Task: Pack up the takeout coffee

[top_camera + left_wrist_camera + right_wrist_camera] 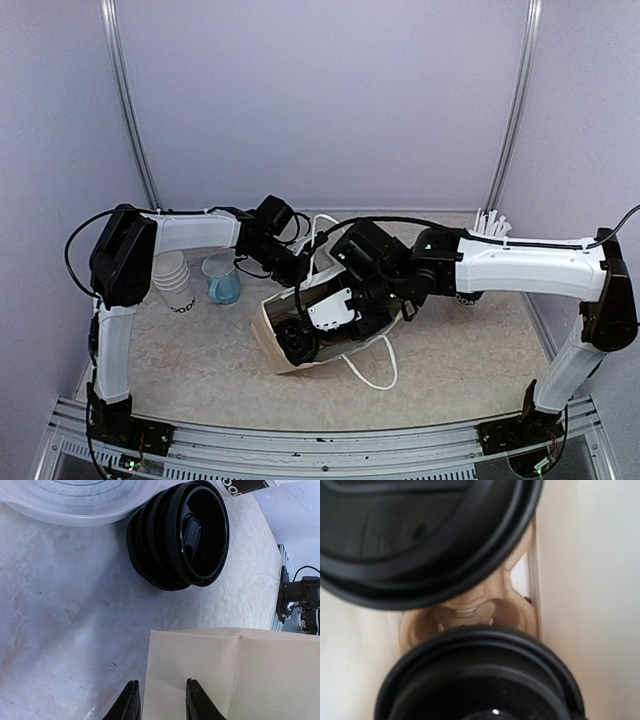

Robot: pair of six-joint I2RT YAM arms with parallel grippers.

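In the middle of the table (pixel 450 350), a cream paper bag (pixel 268 335) lies tilted on its side, with its mouth turned to the near edge and one white handle (pixel 375 375) spread on the surface. The takeout coffee (pixel 297 342) is inside the mouth of this bag; from above only its round black lid shows.

The right gripper (pixel 325 320) reaches into the bag, just beside the cup. Its fingers are hidden, so I cannot tell if it grasps the cup or is released. Its wrist camera shows the bag's inside: an upper black lid (pixel 420 530) and a lower black lid (pixel 480 680), very near the lens, with a brown cup carrier (pixel 470 612) between them. I cannot tell which of them is the task's cup.

The left gripper (pixel 288 265) is at the far rim of the bag. In its wrist view the fingers (pixel 197 700) stand a little apart, and the edge of the bag (pixel 225 675) runs in the gap between them. Whether they pinch the paper I cannot tell. Beyond the bag, a stack of black lids (pixel 180 535) rests on the table, touching a translucent container (pixel 75 500).

On the left of the table, a stack of white cups (pixel 175 280) stands just beside a light-blue mug (pixel 222 280), both apart from the bag.
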